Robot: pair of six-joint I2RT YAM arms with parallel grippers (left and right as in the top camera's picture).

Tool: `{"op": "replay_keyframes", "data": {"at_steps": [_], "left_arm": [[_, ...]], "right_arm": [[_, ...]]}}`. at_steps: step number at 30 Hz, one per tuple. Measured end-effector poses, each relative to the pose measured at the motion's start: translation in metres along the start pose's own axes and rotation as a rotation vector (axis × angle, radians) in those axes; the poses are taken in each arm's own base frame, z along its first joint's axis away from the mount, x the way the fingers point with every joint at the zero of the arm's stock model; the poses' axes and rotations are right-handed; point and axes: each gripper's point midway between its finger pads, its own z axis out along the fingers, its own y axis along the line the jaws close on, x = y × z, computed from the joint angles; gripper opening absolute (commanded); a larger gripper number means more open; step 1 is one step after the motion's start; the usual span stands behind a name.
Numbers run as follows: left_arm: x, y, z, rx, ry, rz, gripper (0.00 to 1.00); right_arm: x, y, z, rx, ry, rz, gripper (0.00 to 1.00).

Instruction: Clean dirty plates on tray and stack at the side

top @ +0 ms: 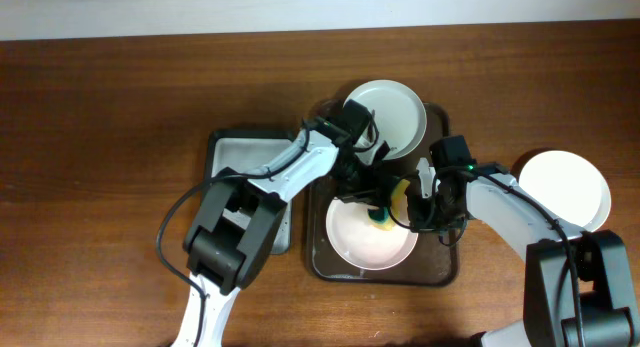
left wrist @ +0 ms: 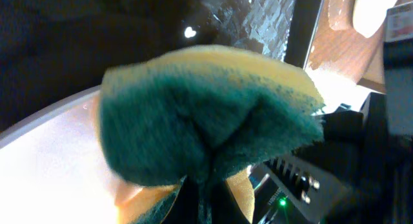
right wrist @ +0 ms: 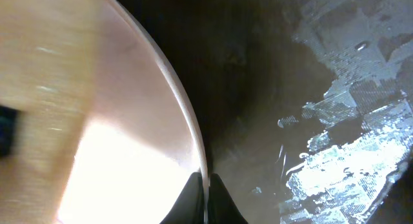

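Note:
The dark brown tray (top: 440, 267) holds two white plates: one at the back (top: 398, 109) and a faintly pinkish one at the front (top: 358, 243). My left gripper (top: 380, 209) is shut on a yellow-and-green sponge (left wrist: 213, 114) and holds it over the front plate (left wrist: 45, 153). My right gripper (right wrist: 205, 185) is shut on the right rim of that front plate (right wrist: 116, 133); in the overhead view it sits at the plate's right edge (top: 425, 212). A third white plate (top: 566, 189) lies on the table to the right of the tray.
A grey basin (top: 235, 152) stands left of the tray, partly under my left arm. The tray's wet dark floor (right wrist: 322, 121) shows beside the held plate. Both arms come close together over the tray's middle.

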Motion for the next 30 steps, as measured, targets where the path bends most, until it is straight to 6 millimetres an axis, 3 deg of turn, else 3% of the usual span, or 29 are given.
{"op": "replay_keyframes", "data": {"at_steps": [3,9,11,16,23,30], "left_arm": [[0.003,0.001,-0.013,-0.048,-0.009,0.008,0.00],[0.032,0.018,-0.019,-0.163,0.078,-0.037,0.00],[0.036,0.015,-0.013,-0.179,0.088,-0.016,0.00],[0.063,-0.004,0.023,-0.175,0.148,0.089,0.00],[0.062,0.014,0.025,-0.133,0.119,0.060,0.00],[0.025,0.053,-0.009,-0.201,-0.013,-0.027,0.00]], "right_arm": [[0.000,0.000,0.000,0.001,0.000,0.022,0.04],[0.000,0.000,0.000,0.003,0.000,0.041,0.04],[0.000,0.000,0.000,0.003,0.000,0.041,0.04],[0.001,-0.001,0.000,0.005,0.004,0.042,0.04],[0.001,-0.001,0.000,0.008,0.004,0.045,0.04],[-0.002,0.000,0.000,0.005,-0.010,0.041,0.04]]}}
